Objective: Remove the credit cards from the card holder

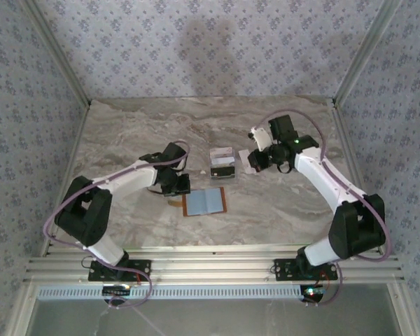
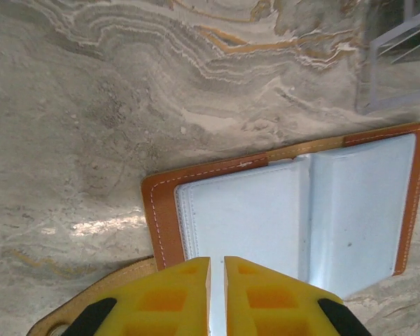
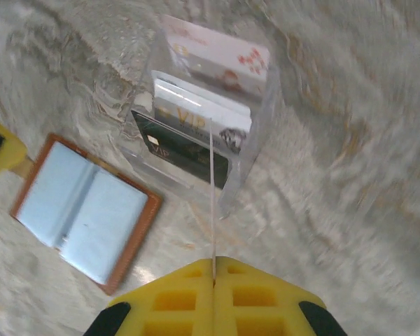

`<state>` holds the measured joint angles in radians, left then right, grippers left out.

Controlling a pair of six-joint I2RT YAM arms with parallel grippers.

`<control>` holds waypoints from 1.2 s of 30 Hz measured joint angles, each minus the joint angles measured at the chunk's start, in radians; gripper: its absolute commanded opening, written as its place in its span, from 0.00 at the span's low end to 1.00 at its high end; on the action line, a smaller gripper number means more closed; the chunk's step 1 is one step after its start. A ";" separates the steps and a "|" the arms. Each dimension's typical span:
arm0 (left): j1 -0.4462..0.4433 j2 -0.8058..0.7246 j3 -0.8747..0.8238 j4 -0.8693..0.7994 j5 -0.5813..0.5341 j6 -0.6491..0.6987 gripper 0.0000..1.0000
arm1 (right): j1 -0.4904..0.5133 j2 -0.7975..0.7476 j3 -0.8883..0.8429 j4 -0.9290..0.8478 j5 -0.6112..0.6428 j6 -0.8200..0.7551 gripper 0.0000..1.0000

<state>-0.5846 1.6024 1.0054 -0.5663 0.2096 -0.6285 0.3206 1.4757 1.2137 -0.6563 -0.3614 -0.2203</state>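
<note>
The card holder (image 1: 205,203) lies open and flat on the marble, grey-blue panels up, with an orange-brown border (image 2: 161,217). My left gripper (image 2: 217,260) hovers over its left panel, jaws a narrow gap apart with nothing between them; it sits at the holder's left side (image 1: 178,187). My right gripper (image 3: 213,262) is shut on a thin whitish credit card (image 3: 212,196) seen edge-on, held above a clear stand (image 3: 255,150). The stand holds three more credit cards (image 3: 196,115): one whitish with red marks, one grey, one dark.
The clear stand (image 1: 222,162) sits just beyond the card holder, between the two arms. A tan leather tab (image 2: 84,290) of the holder pokes out under my left finger. Patterned walls enclose the table on three sides.
</note>
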 measured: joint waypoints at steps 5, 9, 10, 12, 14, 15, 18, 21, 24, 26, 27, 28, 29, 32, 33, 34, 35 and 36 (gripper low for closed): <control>0.000 -0.030 -0.003 -0.008 -0.024 0.000 0.15 | 0.008 0.104 0.176 -0.084 0.014 -0.369 0.00; 0.008 -0.065 -0.036 -0.009 -0.035 0.000 0.15 | 0.027 0.236 0.372 -0.209 0.038 -0.600 0.00; 0.012 -0.075 -0.050 -0.009 -0.039 -0.001 0.15 | 0.035 0.282 0.439 -0.254 0.045 -0.653 0.00; 0.023 -0.089 -0.072 -0.012 -0.042 -0.002 0.15 | 0.051 0.368 0.566 -0.336 0.060 -0.733 0.00; 0.034 -0.104 -0.093 -0.016 -0.044 -0.005 0.15 | 0.069 0.456 0.695 -0.417 0.076 -0.797 0.00; 0.039 -0.112 -0.101 -0.018 -0.047 -0.005 0.15 | 0.076 0.492 0.747 -0.450 0.079 -0.816 0.00; 0.056 -0.144 -0.126 -0.019 -0.047 -0.009 0.15 | 0.101 0.599 0.897 -0.552 0.089 -0.845 0.00; 0.069 -0.169 -0.145 -0.022 -0.047 -0.011 0.15 | 0.125 0.689 1.014 -0.629 0.097 -0.853 0.00; 0.082 -0.188 -0.160 -0.031 -0.047 -0.012 0.15 | 0.147 0.748 1.077 -0.668 0.119 -0.892 0.00; 0.090 -0.198 -0.167 -0.037 -0.047 -0.012 0.15 | 0.160 0.774 1.096 -0.694 0.145 -0.953 0.00; 0.094 -0.202 -0.172 -0.037 -0.047 -0.012 0.15 | 0.165 0.782 1.100 -0.702 0.155 -0.971 0.00; 0.096 -0.206 -0.176 -0.037 -0.047 -0.011 0.15 | 0.170 0.790 1.102 -0.707 0.167 -0.990 0.00; 0.101 -0.209 -0.180 -0.039 -0.047 -0.011 0.15 | 0.174 0.798 1.104 -0.710 0.178 -1.006 0.00; 0.110 -0.213 -0.193 -0.041 -0.047 -0.011 0.14 | 0.181 0.820 1.114 -0.712 0.209 -1.035 0.00; 0.114 -0.215 -0.196 -0.042 -0.047 -0.011 0.15 | 0.182 0.826 1.116 -0.711 0.216 -1.039 0.00; 0.116 -0.215 -0.198 -0.044 -0.046 -0.011 0.14 | 0.182 0.834 1.118 -0.709 0.223 -1.046 0.00; 0.121 -0.215 -0.199 -0.044 -0.047 -0.011 0.14 | 0.182 0.841 1.119 -0.708 0.229 -1.050 0.00; 0.122 -0.215 -0.199 -0.045 -0.046 -0.011 0.14 | 0.183 0.845 1.121 -0.706 0.233 -1.053 0.00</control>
<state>-0.4625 1.3872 0.8062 -0.6109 0.1635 -0.6395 0.5034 2.3207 2.3344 -1.3624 -0.1280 -1.2736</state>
